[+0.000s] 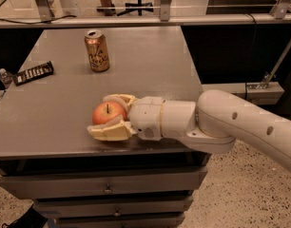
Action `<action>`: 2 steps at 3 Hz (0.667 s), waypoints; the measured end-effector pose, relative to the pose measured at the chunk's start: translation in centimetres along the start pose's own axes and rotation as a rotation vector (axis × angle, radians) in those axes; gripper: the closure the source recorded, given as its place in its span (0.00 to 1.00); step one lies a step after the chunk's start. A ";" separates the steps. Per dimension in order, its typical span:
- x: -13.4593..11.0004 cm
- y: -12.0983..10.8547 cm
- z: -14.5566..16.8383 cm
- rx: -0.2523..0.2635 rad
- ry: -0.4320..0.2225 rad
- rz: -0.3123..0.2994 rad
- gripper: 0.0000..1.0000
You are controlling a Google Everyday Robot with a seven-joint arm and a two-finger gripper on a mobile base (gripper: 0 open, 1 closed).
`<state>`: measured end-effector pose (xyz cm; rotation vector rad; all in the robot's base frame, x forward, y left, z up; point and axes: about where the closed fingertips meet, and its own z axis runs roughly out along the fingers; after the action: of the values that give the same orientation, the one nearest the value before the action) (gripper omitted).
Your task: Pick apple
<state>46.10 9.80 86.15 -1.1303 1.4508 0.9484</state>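
Observation:
The red-orange apple with a short dark stem sits near the front edge of the grey table. My gripper reaches in from the right on a white arm. Its two cream fingers lie on either side of the apple, one behind it and one in front. Both press against the fruit. The apple still rests on the tabletop.
A gold soda can stands upright at the back middle of the table. A dark snack bar lies at the left edge, with a small bottle beyond it. Drawers are under the table front. A railing runs behind.

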 end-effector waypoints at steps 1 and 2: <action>-2.7 -2.0 0.6 0.017 -0.048 -0.038 1.00; -6.4 -3.7 0.8 0.052 -0.118 -0.049 1.00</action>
<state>50.14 10.67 92.31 -1.0500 1.3395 0.9225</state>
